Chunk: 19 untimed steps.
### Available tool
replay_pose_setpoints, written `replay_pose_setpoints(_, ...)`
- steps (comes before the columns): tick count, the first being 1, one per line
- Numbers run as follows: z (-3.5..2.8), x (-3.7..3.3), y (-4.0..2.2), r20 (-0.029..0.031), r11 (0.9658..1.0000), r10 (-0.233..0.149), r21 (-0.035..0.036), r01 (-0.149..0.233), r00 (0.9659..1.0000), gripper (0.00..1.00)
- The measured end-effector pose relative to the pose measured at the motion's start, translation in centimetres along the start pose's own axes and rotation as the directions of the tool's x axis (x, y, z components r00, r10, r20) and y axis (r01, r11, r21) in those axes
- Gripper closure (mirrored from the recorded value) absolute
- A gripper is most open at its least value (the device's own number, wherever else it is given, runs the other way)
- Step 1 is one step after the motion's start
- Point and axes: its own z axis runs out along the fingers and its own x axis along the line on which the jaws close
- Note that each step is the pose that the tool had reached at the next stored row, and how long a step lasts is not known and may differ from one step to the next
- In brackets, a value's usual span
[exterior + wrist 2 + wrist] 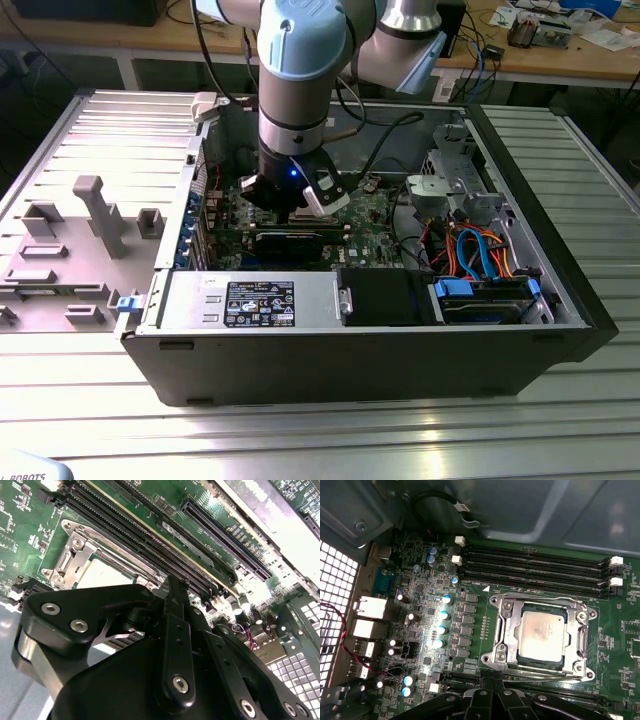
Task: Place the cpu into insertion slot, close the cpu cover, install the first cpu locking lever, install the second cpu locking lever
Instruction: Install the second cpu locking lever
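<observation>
While the gripper [172,587] hangs low inside the open computer case [350,355] with its fingers [175,630] clenched on nothing, the cpu [542,634] lies seated in the insertion slot [501,647], the cpu cover [575,632] closed flat around it beside the memory slots [535,567].

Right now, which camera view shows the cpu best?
The first wrist view: the cpu lies flat in the insertion slot, its whole metal top framed by the cpu cover. In the second wrist view the gripper hides part of the chip. In the exterior view the arm blocks it.
</observation>
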Motion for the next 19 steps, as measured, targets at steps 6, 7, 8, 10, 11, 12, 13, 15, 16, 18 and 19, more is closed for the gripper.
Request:
replay_pose_setpoints(6, 0.12, 0.0, -0.02, 0.0, 1.0, 0.0, 0.0, 0.0, 1.0, 0.89)
replay_pose_setpoints(7, 0.17, -0.01, -0.03, 0.0, 1.0, 0.0, 0.0, 0.0, 1.0, 0.89)
replay_pose_setpoints(8, 0.18, -0.01, -0.04, 0.0, 1.0, 0.0, 0.0001, 0.0, 1.0, 0.89)
replay_pose_setpoints(10, 0.22, -0.01, -0.04, 0.0, 1.0, 0.0, 0.0001, 0.0, 1.0, 0.89)
replay_pose_setpoints(11, 0.23, -0.01, -0.05, 0.0, 1.0, 0.0, 0.0001, 0.0, 1.0, 0.89)
replay_pose_setpoints(12, 0.41, -0.01, -0.08, 0.0, 1.0, 0.0, 0.0001, 0.0, 1.0, 0.89)
replay_pose_setpoints(13, 0.61, -0.02, -0.12, 0.0, 1.0, 0.0, 0.0001, 0.0, 1.0, 0.89)
replay_pose_setpoints(15, 0.64, -0.02, -0.12, 0.0, 1.0, 0.0, 0.0, 0.0, 1.0, 0.89)
replay_pose_setpoints(16, 0.63, -0.02, -0.12, 0.0, 1.0, 0.0, 0.0001, 0.0, 1.0, 0.89)
replay_pose_setpoints(18, 0.67, -0.02, -0.13, 0.0001, 1.0, 0.0, -0.0001, 0.0, 1.0, 0.89)
replay_pose_setpoints(19, 0.69, -0.02, -0.13, 0.0001, 1.0, 0.001, -0.0006, -0.001, 1.0, 0.89)
